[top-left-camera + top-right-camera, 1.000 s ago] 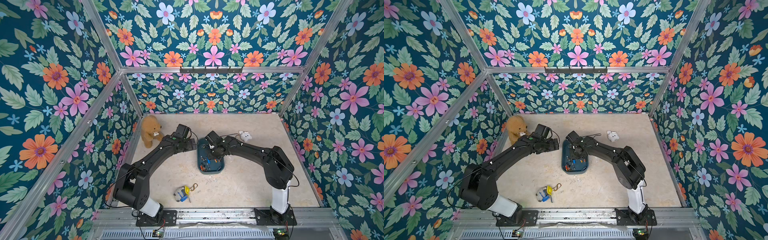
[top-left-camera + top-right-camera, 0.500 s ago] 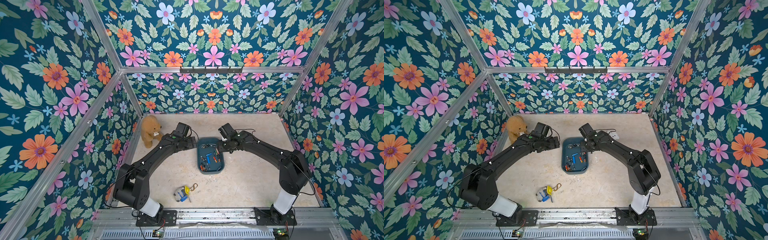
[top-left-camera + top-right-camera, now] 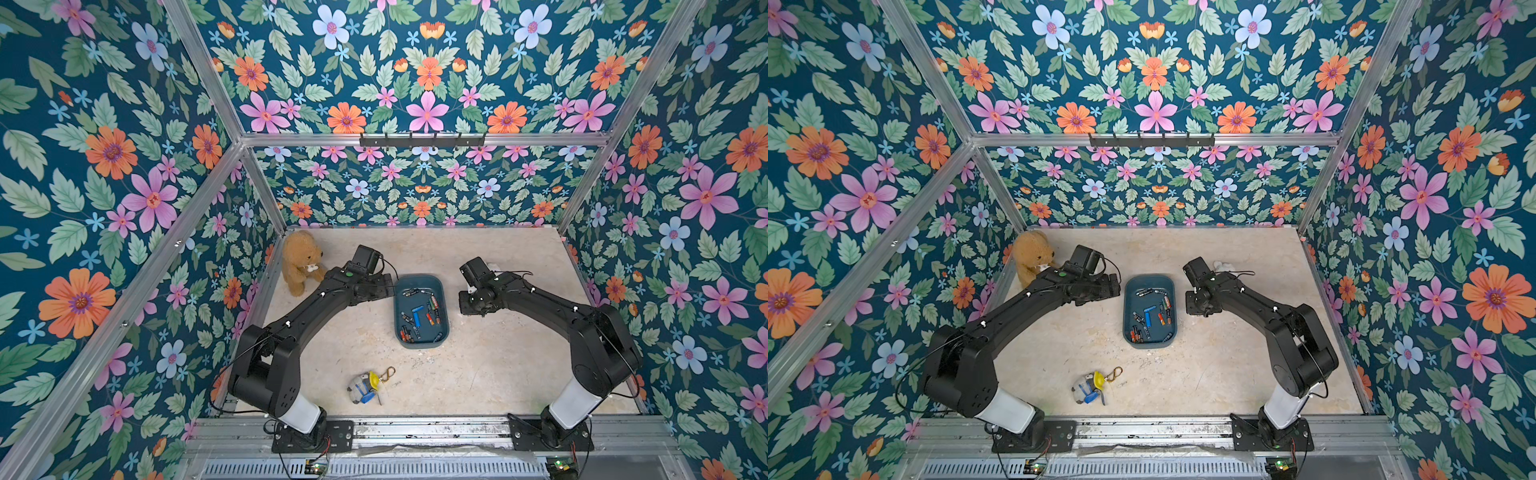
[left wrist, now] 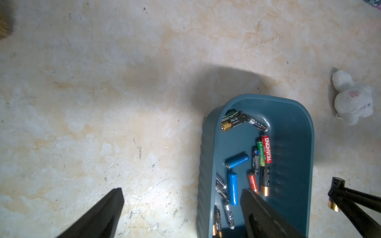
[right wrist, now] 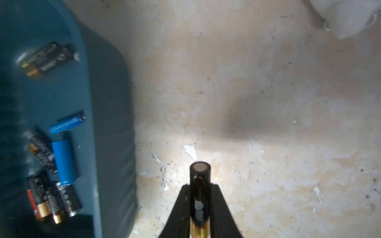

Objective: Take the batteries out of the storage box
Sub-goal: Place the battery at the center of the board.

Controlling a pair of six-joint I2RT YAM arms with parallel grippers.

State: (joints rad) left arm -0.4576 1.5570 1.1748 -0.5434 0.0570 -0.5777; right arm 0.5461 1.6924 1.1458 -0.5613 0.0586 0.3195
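Note:
The storage box, a shallow teal tray, lies mid-table with several batteries loose in it. In the left wrist view my left gripper is open and straddles the box's near wall, one finger over bare table, the other above the batteries. My right gripper is shut on a black-and-gold battery, held low over bare table just beside the box. In both top views that gripper hangs right of the box.
A brown teddy bear sits at the back left by the left arm. A small white plush toy lies behind the right arm. A keychain toy lies near the front. Floral walls close in three sides.
My right gripper has come out of the box and moved right over the table, with a battery in it. The left arm has barely moved.

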